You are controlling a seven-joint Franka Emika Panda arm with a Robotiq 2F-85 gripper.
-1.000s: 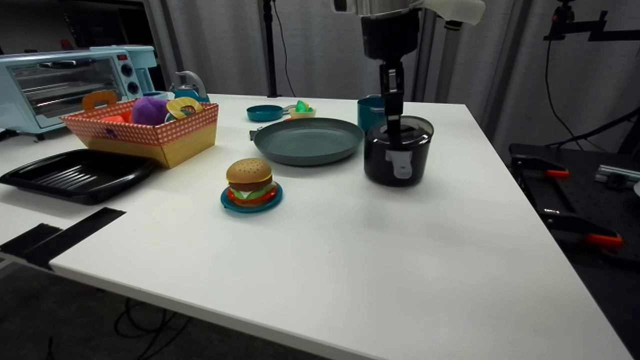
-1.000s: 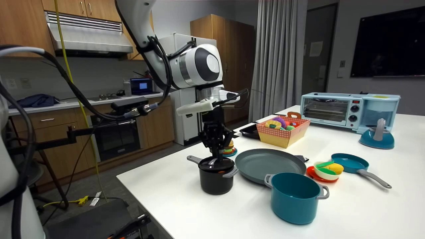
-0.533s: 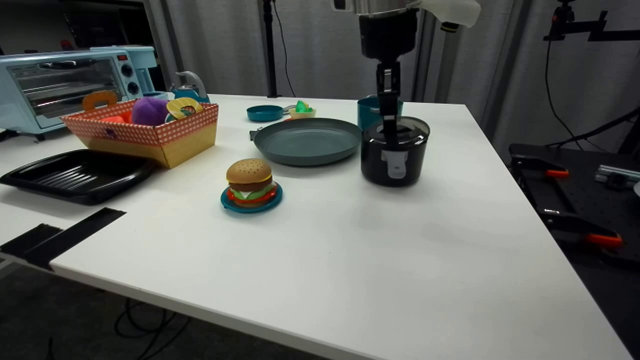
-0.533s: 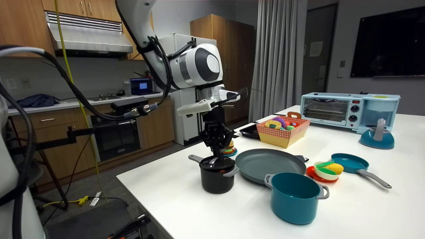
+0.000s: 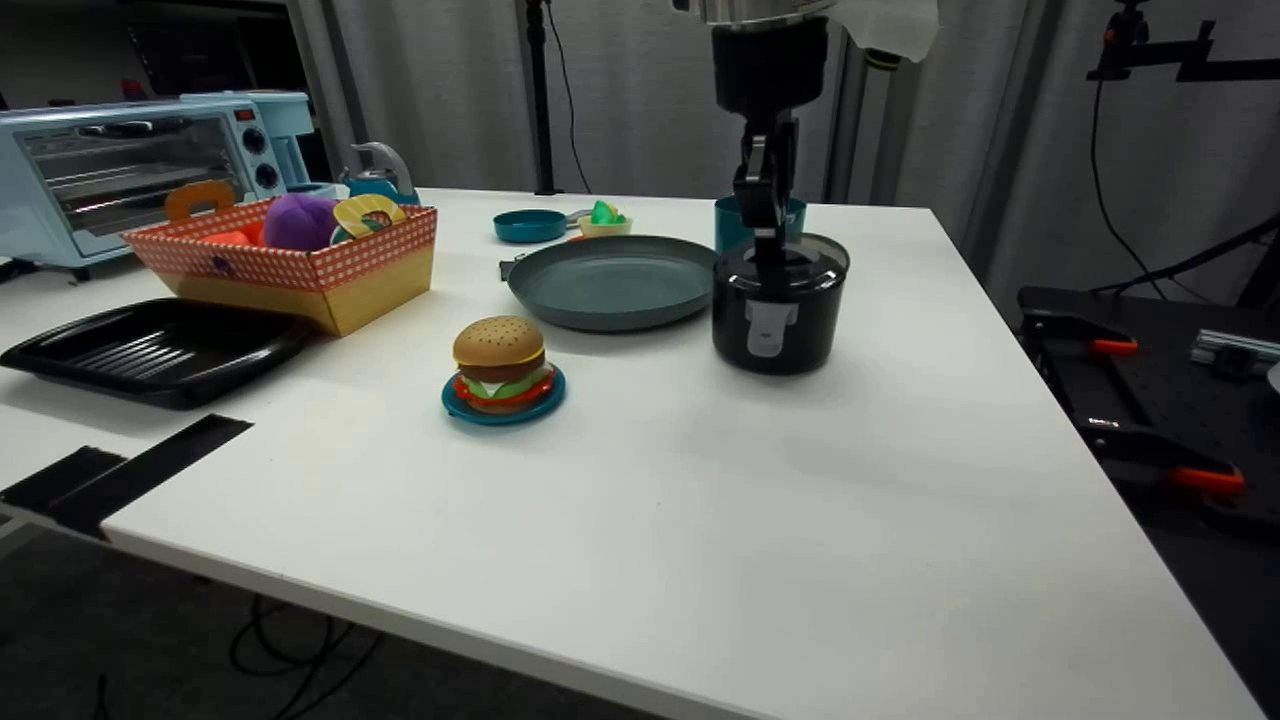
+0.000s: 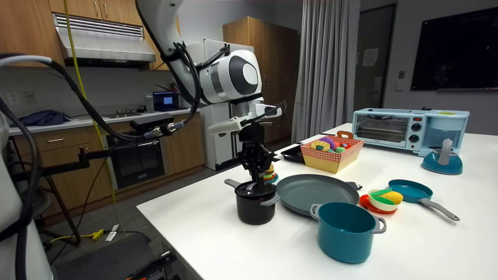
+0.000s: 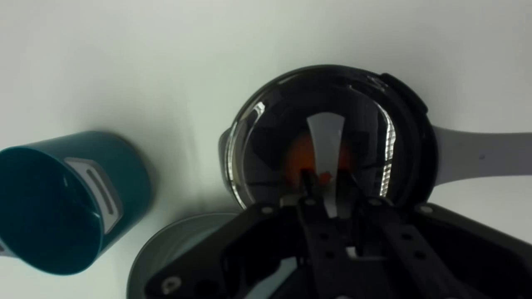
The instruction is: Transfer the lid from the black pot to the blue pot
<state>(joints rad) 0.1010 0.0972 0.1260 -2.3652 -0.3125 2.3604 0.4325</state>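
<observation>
The dark, shiny see-through lid (image 7: pixel 270 141) with a grey bar handle (image 7: pixel 326 137) sits on the black pot (image 6: pixel 255 212). The black pot also shows in an exterior view (image 5: pixel 815 330), standing on the table. My gripper (image 7: pixel 325 178) points down over the lid, its two fingertips close against both sides of the grey handle. It shows at the lid in both exterior views (image 5: pixel 770 250) (image 6: pixel 256 181). Something orange shows through the lid. The blue pot (image 6: pixel 344 245) stands open beside the black pot, apart from it; it also shows in the wrist view (image 7: pixel 124 166).
A large grey-green pan (image 6: pixel 317 194) lies close beside both pots. A toy burger on a teal plate (image 5: pixel 500 400), a checkered basket (image 5: pixel 330 285), a black tray (image 5: pixel 150 350), a small teal pan (image 6: pixel 410 190) and a bowl of toy food (image 6: pixel 383 202) stand farther off.
My gripper and the black pot with its lid have shifted together a little, leftward in one exterior view and rightward in another, turning slightly. The blue pot has not moved.
</observation>
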